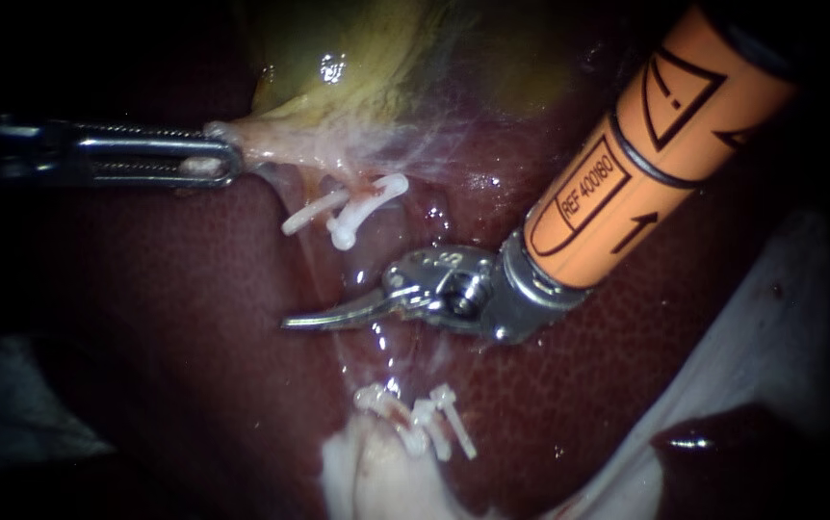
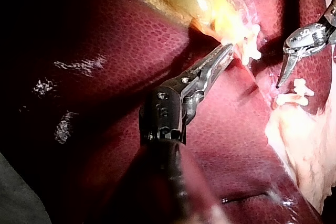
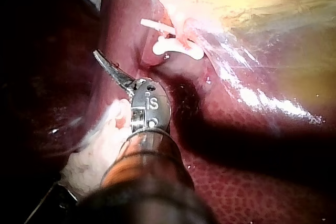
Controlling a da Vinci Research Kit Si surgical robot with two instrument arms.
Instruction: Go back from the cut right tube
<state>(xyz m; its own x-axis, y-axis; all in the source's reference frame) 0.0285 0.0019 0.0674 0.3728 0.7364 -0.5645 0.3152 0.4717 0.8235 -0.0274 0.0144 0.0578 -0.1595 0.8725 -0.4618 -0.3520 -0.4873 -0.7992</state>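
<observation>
Between clips [image 1: 369, 195], right instrument [image 1: 324, 316], seemingly closed

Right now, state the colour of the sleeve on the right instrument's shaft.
Orange with black markings: the cylindrical shaft sleeve shows best in the endoscope view.

The only writing is on the two instruments, and those marks are not spelled out here. In the endoscope view, the right instrument [image 1: 338, 313] has an orange sleeve [image 1: 646, 144] in the upper right of the frame. Black printed signs and a boxed label are on that sleeve. Small stamped marks are on its metal joint [image 1: 444, 281], near the middle of the frame, and they show again in the right wrist view. In the left wrist view, the left instrument [image 2: 226, 53] has small stamped marks on its dark joint [image 2: 163, 115], just behind the jaws.
</observation>
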